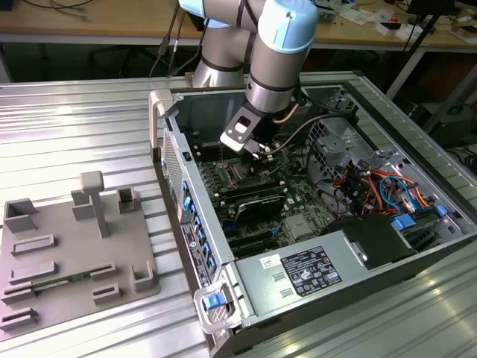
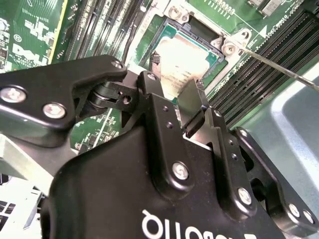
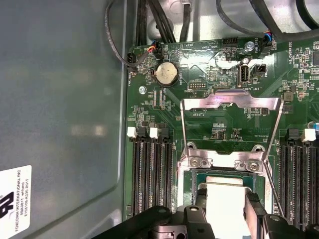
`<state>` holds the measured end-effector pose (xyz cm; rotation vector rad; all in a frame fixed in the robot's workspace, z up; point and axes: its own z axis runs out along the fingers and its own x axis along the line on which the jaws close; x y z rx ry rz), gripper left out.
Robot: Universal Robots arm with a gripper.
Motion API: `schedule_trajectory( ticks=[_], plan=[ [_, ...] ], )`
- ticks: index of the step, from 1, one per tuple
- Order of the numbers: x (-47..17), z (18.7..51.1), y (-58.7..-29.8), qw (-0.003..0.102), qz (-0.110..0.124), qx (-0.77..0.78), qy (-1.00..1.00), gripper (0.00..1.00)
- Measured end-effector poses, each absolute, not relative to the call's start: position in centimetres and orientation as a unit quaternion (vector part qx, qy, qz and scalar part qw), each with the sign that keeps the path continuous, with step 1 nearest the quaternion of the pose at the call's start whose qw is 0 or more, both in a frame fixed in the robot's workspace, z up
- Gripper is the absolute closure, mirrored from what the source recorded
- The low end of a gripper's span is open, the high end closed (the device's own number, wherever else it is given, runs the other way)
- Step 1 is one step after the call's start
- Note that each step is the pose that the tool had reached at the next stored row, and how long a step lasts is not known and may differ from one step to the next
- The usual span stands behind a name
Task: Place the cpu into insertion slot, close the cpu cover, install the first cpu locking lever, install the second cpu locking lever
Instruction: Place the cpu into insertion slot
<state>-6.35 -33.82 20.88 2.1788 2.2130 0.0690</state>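
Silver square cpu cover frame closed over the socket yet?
No, the silver cpu cover frame stands raised, with the green board visible through its window.

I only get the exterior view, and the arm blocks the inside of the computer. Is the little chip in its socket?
Observer: Seemingly yes. In the second wrist view, the small flat grey-silver square cpu lies inside the dark, silver-rimmed square insertion slot.
Visitor: Is the lid shut over it?
Observer: No. In the first wrist view, the thin silver metal cpu cover frame stands raised, open.
Visitor: And the grabber?
Observer: The black metal gripper hangs directly over the cpu.
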Motion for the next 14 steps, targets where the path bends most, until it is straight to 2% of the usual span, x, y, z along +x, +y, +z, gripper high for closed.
schedule_trajectory(
  ticks=[5, 6, 14],
  plan=[
    [-6.36, 20.89, -33.85, 0.018, 0.022, 0.701, 0.712, 0.56],
    [-6.36, 20.89, -33.85, 0.018, 0.022, 0.701, 0.712, 0.5],
    [-6.46, 20.6, -33.74, 0.015, 0.025, 0.701, 0.712, 0.5]
  ],
)
